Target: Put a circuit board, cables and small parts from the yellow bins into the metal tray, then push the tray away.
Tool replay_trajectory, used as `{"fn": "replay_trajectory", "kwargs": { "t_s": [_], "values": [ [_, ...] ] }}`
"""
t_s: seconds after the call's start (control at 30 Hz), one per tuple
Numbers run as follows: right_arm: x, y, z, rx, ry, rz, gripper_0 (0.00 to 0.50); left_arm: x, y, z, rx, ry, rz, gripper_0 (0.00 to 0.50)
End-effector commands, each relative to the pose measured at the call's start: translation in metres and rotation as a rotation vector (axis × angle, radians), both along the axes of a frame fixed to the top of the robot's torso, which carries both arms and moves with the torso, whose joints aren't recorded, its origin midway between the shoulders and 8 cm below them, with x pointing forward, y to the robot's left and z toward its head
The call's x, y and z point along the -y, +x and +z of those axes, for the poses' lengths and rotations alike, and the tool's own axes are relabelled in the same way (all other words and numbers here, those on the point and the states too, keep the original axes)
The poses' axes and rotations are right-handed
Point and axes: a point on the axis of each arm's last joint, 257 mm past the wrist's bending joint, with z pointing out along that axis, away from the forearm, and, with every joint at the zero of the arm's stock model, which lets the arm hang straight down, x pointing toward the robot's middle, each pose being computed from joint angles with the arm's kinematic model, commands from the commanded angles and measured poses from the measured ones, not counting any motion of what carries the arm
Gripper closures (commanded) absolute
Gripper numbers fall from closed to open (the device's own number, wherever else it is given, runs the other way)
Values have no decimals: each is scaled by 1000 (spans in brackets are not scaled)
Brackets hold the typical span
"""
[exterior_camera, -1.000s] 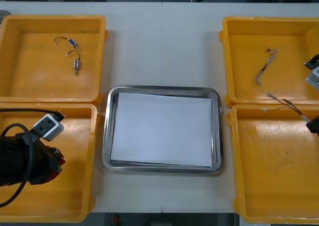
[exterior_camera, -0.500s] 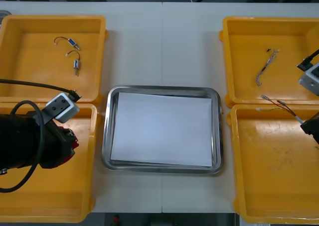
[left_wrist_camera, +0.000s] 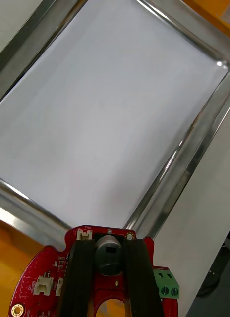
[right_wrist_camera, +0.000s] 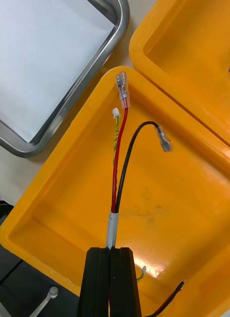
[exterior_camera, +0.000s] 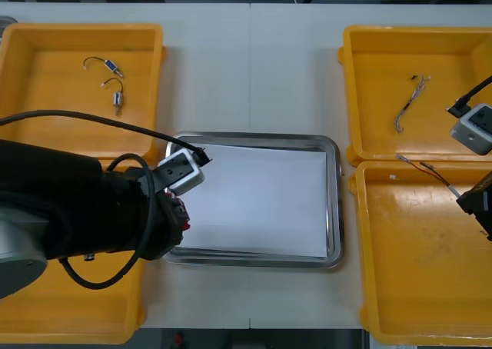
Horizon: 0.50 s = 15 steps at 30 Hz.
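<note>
my left claw (left_wrist_camera: 109, 246) was closed tight on the round red circuit board (left_wrist_camera: 41, 283). its two black fingers were pinching a dark round part in the middle of the board. the board was in the air, right over the near left corner of the metal tray (exterior_camera: 250, 137). the tray was shiny on its rim and white inside, and nothing lay in it.

my right claw (right_wrist_camera: 111, 250) was closed on a cable (right_wrist_camera: 120, 148). the cable had a red wire, a black wire and a thin yellow one, and they stuck out from my fingers. their ends were over the corner of the near right bin (exterior_camera: 415, 272), the corner closest to the tray. two more wire ends showed just beside my right fingers, and i could not tell if they were part of the same cable.

the far left bin (exterior_camera: 23, 95) had two small metal parts (exterior_camera: 114, 67) in it, near each other, each with a little wire. the near left bin (exterior_camera: 77, 318) was mostly under my left arm. the far right bin (exterior_camera: 369, 95) had one thin cable (exterior_camera: 407, 107) lying in it. the tray sat between the bins, close to them.
</note>
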Motion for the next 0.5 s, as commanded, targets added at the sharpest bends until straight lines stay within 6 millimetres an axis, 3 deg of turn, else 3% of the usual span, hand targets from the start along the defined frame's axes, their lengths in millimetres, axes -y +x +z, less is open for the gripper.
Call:
{"fn": "replay_trajectory", "kwargs": {
  "t_s": [0.03, 0.27, 0.5],
  "values": [
    [-1, 0, 8, 27, -55, 53, 500, 37, 12, 5, 3, -57, 12, 500],
    [-2, -2, 7, 20, -55, 61, 500, 69, 26, -19, -18, -90, -13, 500],
    [-3, -3, 6, 16, -52, 65, 500, 79, 41, -53, -38, -120, -13, 500]
  ]
}}
